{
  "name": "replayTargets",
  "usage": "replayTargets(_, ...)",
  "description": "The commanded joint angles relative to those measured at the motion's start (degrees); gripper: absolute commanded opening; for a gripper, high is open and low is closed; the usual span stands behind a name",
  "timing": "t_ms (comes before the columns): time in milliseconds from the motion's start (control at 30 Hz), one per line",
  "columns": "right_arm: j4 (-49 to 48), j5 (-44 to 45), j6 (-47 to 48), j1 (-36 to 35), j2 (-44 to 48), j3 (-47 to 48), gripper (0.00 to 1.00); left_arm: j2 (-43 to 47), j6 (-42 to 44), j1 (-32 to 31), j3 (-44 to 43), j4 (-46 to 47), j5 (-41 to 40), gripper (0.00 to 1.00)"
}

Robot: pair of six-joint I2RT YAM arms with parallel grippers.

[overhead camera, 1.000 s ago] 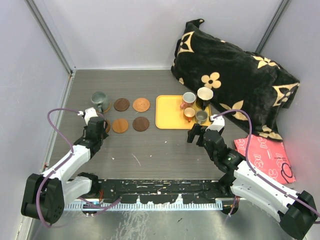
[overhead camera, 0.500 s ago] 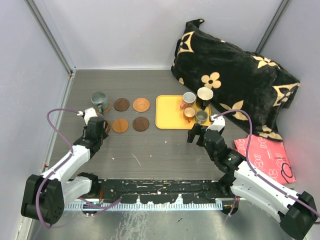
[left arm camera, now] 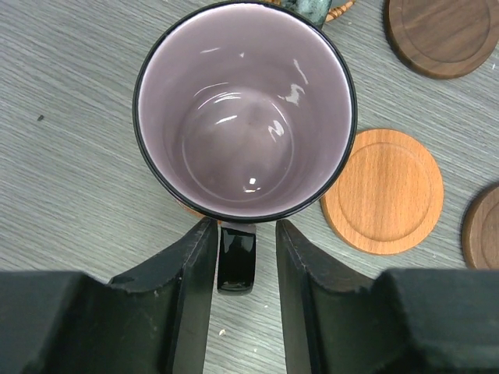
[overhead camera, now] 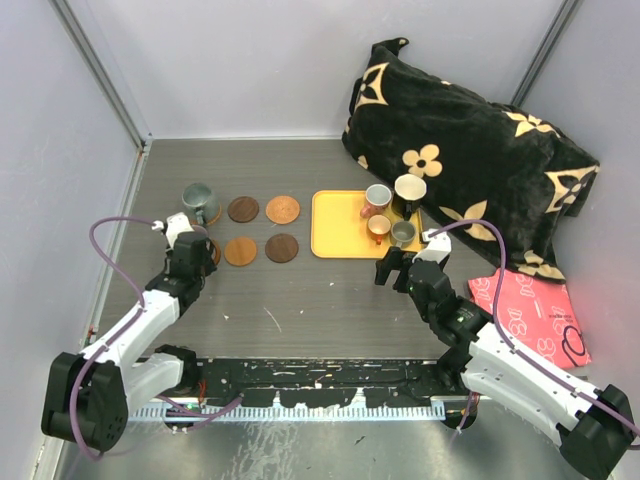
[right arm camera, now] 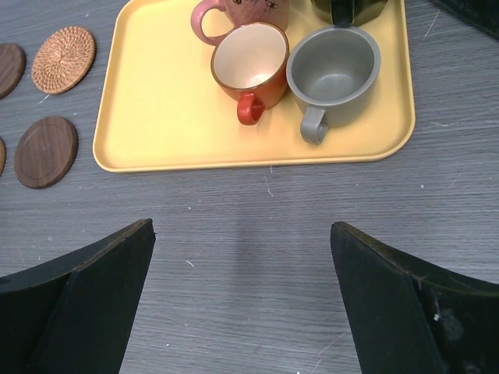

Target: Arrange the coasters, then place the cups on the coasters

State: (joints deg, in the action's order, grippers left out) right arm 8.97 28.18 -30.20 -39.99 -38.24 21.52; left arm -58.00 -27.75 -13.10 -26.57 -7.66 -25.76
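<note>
The purple mug [left arm camera: 244, 109] stands near the left edge of the surface [left arm camera: 62, 117], beside a light brown coaster [left arm camera: 382, 191], its handle pointing toward the front between the loose, open jaws of the left gripper [left arm camera: 244, 227].

The table [overhead camera: 300, 310] had a grey wood-grain top, scuffed with small pale marks. A metal strip [overhead camera: 330, 455] ran along its near edge. Plain pale lilac-grey panels closed it in: a back wall [overhead camera: 250, 60], a left wall [overhead camera: 50, 200] and a right wall [overhead camera: 610, 110], joined at slanting metal posts [overhead camera: 100, 70]. A black cushion [overhead camera: 470, 150] with gold flowers lay in the far right corner, and a red patterned packet [overhead camera: 530, 310] near it. The light was even and soft.
</note>
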Motion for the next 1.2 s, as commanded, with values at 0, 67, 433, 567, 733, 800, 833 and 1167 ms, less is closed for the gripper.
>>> replayTargets(0,-2.46,0.48,-0.47,0.07,0.97,0.10,1.00,2.27,-1.44,0.24,-2.32,-0.17,-2.46,0.38)
replayTargets(67,-2.45,0.47,-0.43,0.08,1.19,0.09,1.00,2.68,-2.11,0.20,-2.36,-1.43,-3.33,0.39)
replayTargets(433,-2.43,0.32,-0.47,0.08,1.75,-0.07,1.00,6.36,-5.66,0.18,-2.41,-9.56,-7.47,0.41)
replayTargets(567,-2.34,0.21,-0.42,0.08,1.90,-0.16,1.00,5.79,-6.52,0.23,-2.98,-11.59,-9.10,0.41)
replayTargets(733,-2.26,0.36,-0.52,0.09,2.11,-0.25,1.00,4.81,-7.11,0.21,-3.65,-12.33,-9.85,0.42)
replayTargets(800,-2.26,0.38,-0.54,0.08,2.12,-0.25,1.00,4.60,-7.02,0.18,-3.80,-12.33,-9.90,0.42)
replayTargets(833,-2.29,0.39,-0.62,0.07,2.07,-0.26,1.00,4.61,-6.87,0.21,-3.74,-12.25,-9.66,0.42)
replayTargets(1167,-2.22,0.49,-0.57,0.13,1.86,-0.25,1.00,11.46,-6.28,0.10,-1.64,-10.88,-6.64,0.44)
